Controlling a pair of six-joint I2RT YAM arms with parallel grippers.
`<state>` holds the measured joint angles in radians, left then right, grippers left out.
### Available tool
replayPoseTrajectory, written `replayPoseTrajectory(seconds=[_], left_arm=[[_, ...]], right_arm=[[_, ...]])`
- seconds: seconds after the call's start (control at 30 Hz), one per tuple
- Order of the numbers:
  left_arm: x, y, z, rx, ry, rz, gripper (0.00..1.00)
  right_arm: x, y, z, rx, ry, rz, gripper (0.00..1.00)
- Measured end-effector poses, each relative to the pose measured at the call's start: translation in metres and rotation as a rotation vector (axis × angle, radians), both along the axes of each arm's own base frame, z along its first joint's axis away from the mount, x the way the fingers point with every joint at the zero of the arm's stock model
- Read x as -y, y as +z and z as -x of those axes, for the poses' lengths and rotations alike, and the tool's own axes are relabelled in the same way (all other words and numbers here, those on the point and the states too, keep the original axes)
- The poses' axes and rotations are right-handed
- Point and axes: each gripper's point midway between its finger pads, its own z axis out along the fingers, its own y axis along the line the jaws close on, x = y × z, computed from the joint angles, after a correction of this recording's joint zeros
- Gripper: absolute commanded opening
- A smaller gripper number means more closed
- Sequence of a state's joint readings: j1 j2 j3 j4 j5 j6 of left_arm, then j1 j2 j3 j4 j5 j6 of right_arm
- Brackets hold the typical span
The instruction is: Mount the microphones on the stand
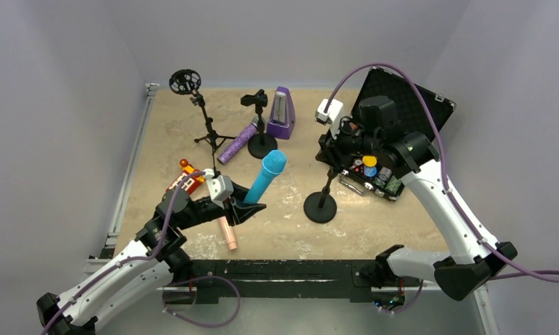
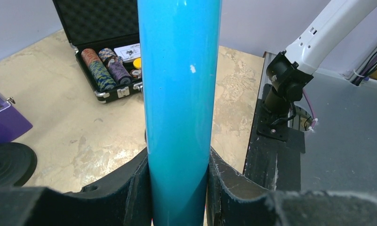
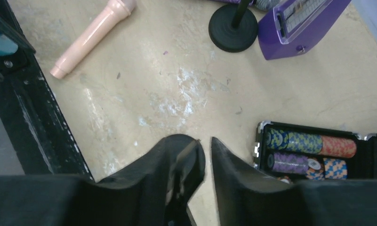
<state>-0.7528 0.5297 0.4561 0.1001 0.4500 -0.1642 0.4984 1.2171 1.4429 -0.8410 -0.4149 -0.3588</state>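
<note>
Microphone handling: the cyan-blue microphone [image 1: 266,178] is clamped in the left end effector [image 1: 247,209], lifted off the tabletop [image 1: 374,227] and tilted, head up and to the right. The left wrist view shows both fingers [image 2: 134,190] pressed against the lower barrel.

- Surface: the barrel is glossy and smooth, with one small white fleck. It is probably rigid plastic, light, and likely to slip or rotate under a light grip.
- Grip point: a hold low on the barrel leaves the upper shaft free to enter a clip. The head end is likely the heavier, so some droop should be expected.
- Pink microphone [image 1: 229,236]: lies flat on the tabletop just beside the left end effector. It is best taken across mid-barrel.
- Glittery purple microphone [image 1: 238,143]: lies against the base of the rear clip stand [image 1: 257,118].

Right end effector [image 3: 207,160]: it sits at the top of the round-base stand [image 1: 325,188]. The jaws stand partly open. Whether they pinch anything cannot be told.

Visibility limits:
- The top of the round-base stand is hidden behind the right end effector in the overhead view, so its clip type and opening direction are unknown.
- The cyan head is cut off in the left wrist view.
- The butt end is buried between the fingers.
- The pink microphone's head is partly covered by the left end effector in the overhead view.
</note>
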Motion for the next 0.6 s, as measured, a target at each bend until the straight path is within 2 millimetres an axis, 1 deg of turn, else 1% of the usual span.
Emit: replayPoseTrajectory(seconds=[0.07, 0.1, 0.13, 0.23, 0.37, 0.4, 0.47, 0.5, 0.53, 0.57, 0.6], left_arm=[[0.0, -0.002, 0.0, -0.002, 0.001, -0.001, 0.0], [0.0, -0.003, 0.0, -0.003, 0.001, -0.002, 0.0], [0.0, -0.004, 0.0, -0.005, 0.001, -0.004, 0.0], [0.002, -0.004, -0.001, -0.001, -0.007, 0.0, 0.0], [0.009, -0.003, -0.001, 0.013, -0.038, 0.01, 0.0], [0.011, -0.004, -0.001, 0.014, -0.046, 0.009, 0.0], [0.017, -0.008, -0.003, 0.008, -0.064, 0.0, 0.0], [0.019, -0.011, -0.004, 0.002, -0.074, -0.007, 0.0], [0.022, -0.015, -0.006, -0.004, -0.082, -0.016, 0.0], [0.025, -0.02, -0.007, -0.012, -0.089, -0.027, 0.0], [0.027, -0.023, -0.009, -0.02, -0.092, -0.033, 0.0]], right_arm=[[0.0, -0.001, 0.003, -0.006, 0.015, 0.008, 0.14], [-0.001, 0.0, 0.007, -0.011, 0.03, 0.006, 0.09], [-0.001, 0.0, 0.009, -0.01, 0.043, 0.012, 0.07], [-0.002, -0.001, 0.022, -0.03, 0.113, 0.037, 0.04], [-0.007, 0.001, 0.04, -0.049, 0.278, 0.07, 0.05], [-0.009, 0.002, 0.044, -0.048, 0.331, 0.077, 0.06], [-0.013, 0.003, 0.052, -0.041, 0.415, 0.089, 0.13], [-0.014, 0.002, 0.056, -0.038, 0.451, 0.091, 0.21], [-0.015, 0.001, 0.059, -0.038, 0.482, 0.093, 0.32], [-0.015, -0.001, 0.062, -0.042, 0.504, 0.094, 0.4], [-0.016, -0.002, 0.065, -0.047, 0.522, 0.093, 0.46]])
